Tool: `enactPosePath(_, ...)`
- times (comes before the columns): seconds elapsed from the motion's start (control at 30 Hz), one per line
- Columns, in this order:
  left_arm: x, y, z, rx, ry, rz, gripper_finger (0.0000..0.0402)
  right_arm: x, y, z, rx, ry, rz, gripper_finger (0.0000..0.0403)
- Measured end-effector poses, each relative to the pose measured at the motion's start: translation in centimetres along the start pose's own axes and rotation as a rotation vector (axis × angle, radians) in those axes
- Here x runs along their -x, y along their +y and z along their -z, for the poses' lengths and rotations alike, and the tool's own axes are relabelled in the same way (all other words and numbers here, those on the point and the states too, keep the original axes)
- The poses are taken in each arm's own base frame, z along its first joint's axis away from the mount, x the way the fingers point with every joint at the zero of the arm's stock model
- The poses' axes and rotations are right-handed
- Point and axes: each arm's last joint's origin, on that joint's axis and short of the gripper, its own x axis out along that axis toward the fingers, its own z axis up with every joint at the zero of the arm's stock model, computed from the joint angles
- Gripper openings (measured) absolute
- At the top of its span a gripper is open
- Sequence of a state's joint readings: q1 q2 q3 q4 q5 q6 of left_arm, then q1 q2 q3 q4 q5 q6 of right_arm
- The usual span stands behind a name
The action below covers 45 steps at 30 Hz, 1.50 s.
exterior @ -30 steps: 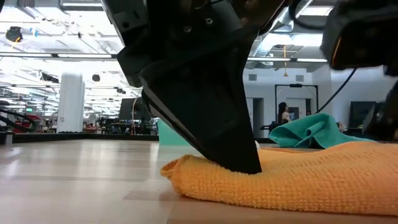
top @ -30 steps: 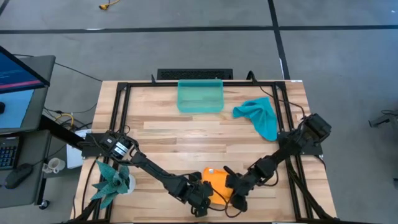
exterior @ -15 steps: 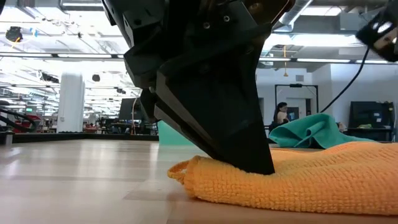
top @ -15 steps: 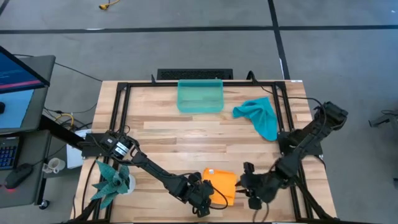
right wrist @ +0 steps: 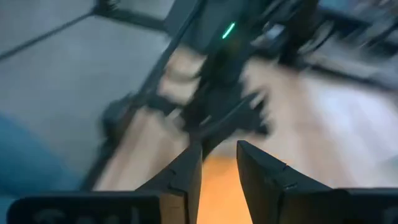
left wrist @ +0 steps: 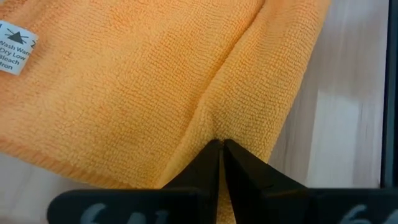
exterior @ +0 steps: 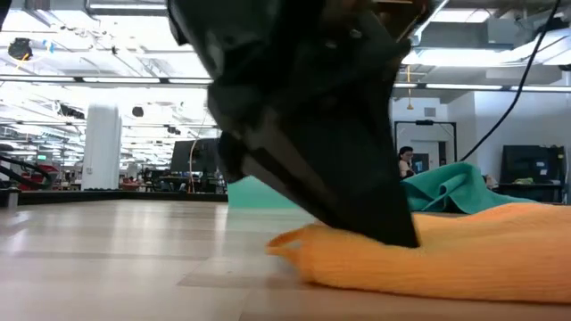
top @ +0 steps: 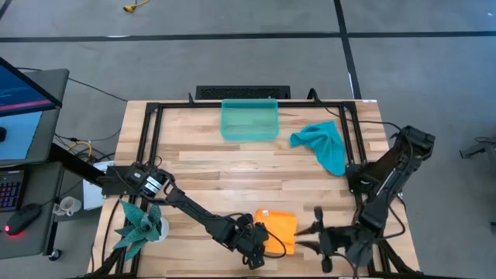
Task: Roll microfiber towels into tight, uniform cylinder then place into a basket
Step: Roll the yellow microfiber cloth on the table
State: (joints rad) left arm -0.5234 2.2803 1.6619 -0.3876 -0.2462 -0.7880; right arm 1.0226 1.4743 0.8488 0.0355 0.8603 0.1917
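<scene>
The wooden desk (top: 232, 167) carries a black metal frame (top: 151, 124) around its edges. The sea-green basket (top: 249, 120) stands at the middle of the far edge. The teal microfiber towel (top: 324, 145) lies crumpled just to the right of the basket, near the far right corner, apart from it. The orange microfiber towel (top: 277, 227) lies folded at the near edge, a little right of the middle. A spiky teal plant (top: 138, 223) stands near the near left corner.

The left arm reaches along the near edge, and the left claw (left wrist: 220, 149) has its fingers pressed together on a fold of the orange towel, at its left side. The right claw (top: 314, 231) hangs just beside the right side of the orange towel, not touching it; its fingers (right wrist: 186, 171) stand a little apart and hold nothing.
</scene>
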Motion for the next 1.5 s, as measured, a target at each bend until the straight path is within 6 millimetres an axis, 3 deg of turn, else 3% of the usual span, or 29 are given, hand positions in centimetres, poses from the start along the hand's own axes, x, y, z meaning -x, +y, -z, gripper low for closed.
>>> enactPosePath(0.17,-0.2,0.5,-0.6,0.018,-0.006,0.002,0.0020,0.6,-1.3,-1.5,0.151,-0.036,0.039,0.0121)
enactPosePath(0.37,-0.6,1.7,-1.8,0.040,-0.017,-0.017,0.0020,0.6,-1.7,-1.8,0.182,-0.034,0.026,0.0131)
enactPosePath(0.67,-0.9,2.8,-2.7,0.040,-0.028,-0.037,0.0020,-0.7,1.1,1.4,0.146,0.114,-0.138,0.0184)
enactPosePath(0.93,-0.8,2.8,-2.7,0.041,-0.030,-0.039,0.0020,-3.0,3.5,5.1,0.232,0.219,-0.133,0.0218)
enactPosePath(1.17,-0.8,2.8,-2.7,0.045,-0.029,-0.036,0.0020,-5.3,4.2,7.3,0.228,0.277,-0.128,0.0219)
enactPosePath(1.5,-0.8,2.7,-2.7,0.046,-0.029,-0.035,0.0020,-5.9,3.7,8.5,0.158,0.371,-0.109,0.0206)
